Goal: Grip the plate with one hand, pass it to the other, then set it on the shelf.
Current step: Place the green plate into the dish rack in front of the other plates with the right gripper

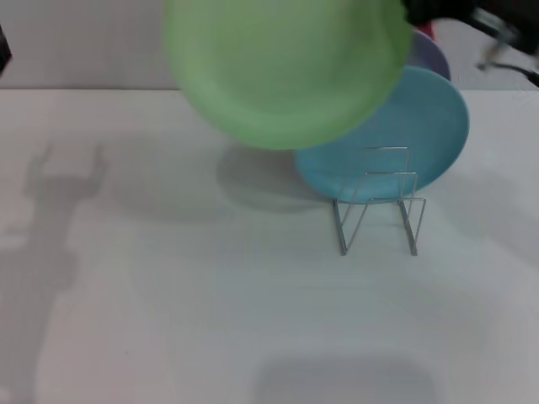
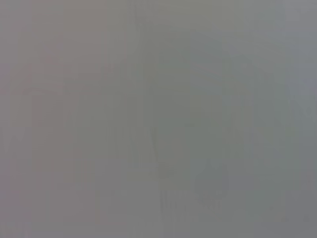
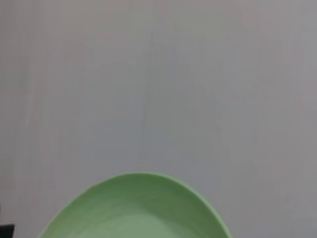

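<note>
Green plate (image 1: 282, 67) fills the top of my head view, nearest the lens and held up in the air, face tilted toward me. Its shadow lies on the table (image 1: 168, 320) below it, so it is well clear of the surface. I judge it is carried high like this so it can come down into the rack from above rather than slide in.

My right arm (image 1: 438, 13) shows only as a dark shape at the plate's upper right edge. The right wrist view has the same plate (image 3: 136, 208) close under it, so I take it that the right claw is the one holding the rim. Its fingers are clamped.

A blue plate (image 1: 421, 126) stands upright in the rack, with a lilac plate (image 1: 429, 50) beyond it, mostly hidden. Both are off the job.

The wire rack (image 1: 379, 202) stands upright, holding the blue plate, below and to the right of the green one. The green plate is not in it, so the placing is not yet done.

My left arm is out of sight. Its wrist view shows only a blank grey field, which tells me nothing.
</note>
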You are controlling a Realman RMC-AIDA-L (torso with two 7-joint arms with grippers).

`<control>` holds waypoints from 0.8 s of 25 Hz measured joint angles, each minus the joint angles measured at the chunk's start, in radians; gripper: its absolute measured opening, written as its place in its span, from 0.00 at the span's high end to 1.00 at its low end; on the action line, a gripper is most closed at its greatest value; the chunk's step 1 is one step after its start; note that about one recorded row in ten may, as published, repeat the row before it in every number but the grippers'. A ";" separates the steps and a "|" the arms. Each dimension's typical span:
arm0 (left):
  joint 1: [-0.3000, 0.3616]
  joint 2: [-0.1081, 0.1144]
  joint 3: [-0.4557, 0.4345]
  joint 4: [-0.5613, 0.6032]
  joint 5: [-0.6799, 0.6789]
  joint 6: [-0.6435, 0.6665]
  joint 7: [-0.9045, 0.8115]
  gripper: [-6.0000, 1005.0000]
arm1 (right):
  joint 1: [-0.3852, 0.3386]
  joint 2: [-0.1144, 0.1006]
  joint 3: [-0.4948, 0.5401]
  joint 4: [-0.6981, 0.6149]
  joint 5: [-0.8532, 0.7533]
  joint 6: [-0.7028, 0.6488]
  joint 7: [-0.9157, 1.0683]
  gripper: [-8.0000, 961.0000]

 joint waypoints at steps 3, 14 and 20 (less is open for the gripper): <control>-0.008 0.001 0.007 -0.068 0.001 0.030 -0.035 0.19 | -0.070 0.000 0.023 -0.142 0.265 0.156 -0.434 0.96; -0.026 0.000 0.025 -0.214 0.002 0.105 -0.099 0.19 | -0.068 0.002 0.179 -0.453 0.407 0.552 -0.925 0.96; -0.046 0.002 0.087 -0.371 0.009 0.369 -0.193 0.19 | -0.048 -0.002 0.223 -0.526 0.397 0.586 -1.097 0.96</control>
